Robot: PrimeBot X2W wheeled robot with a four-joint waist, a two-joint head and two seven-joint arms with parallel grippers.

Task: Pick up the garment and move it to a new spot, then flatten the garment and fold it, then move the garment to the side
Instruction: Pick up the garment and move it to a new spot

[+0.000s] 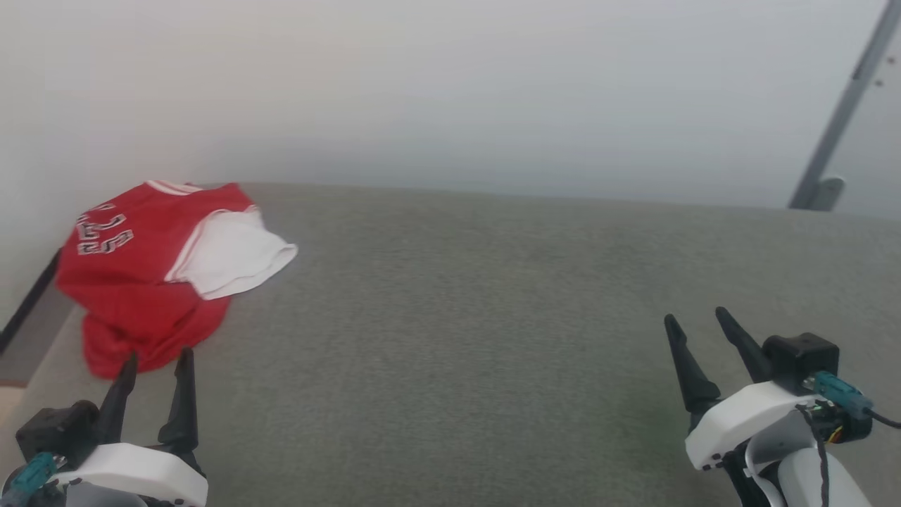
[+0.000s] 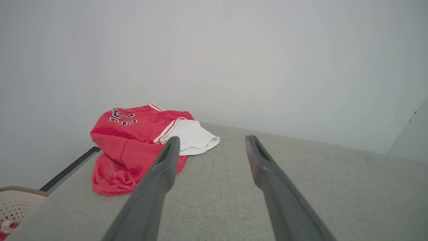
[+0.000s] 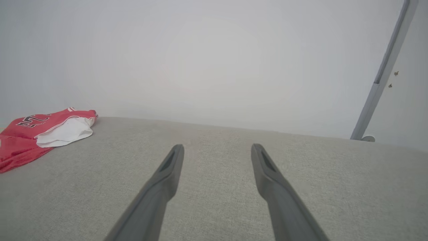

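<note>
"The garment (image 1: 134,282), where does it lie?"

"Crumpled in a heap at the far left corner of the grey cloth-covered counter (image 1: 457,317), close to the pale wall (image 1: 450,91). It is red, with black white-outlined lettering on its upper fold and a white flap of its inside turned out toward the middle of the counter."

"And the left end effector (image 1: 158,359)?"

"At the lower left of the head view, its two dark fingers spread wide with nothing between them. The tips reach the near edge of the garment in that view; I cannot tell whether they touch it. In the left wrist view the garment (image 2: 127,150) sits ahead and to the left of the left end effector (image 2: 211,139)."

"The right one?"

"The right end effector (image 1: 695,317) is at the lower right, well apart from the garment, jaws also wide and empty over bare counter. Its own camera shows the right end effector (image 3: 217,146) the same way, with the garment (image 3: 20,140) far off at the left edge."

"Anything else?"

"A pale perforated basket (image 2: 16,204) beside the counter's left end, and a grey pole (image 1: 845,105) leaning against the wall at the right."
</note>
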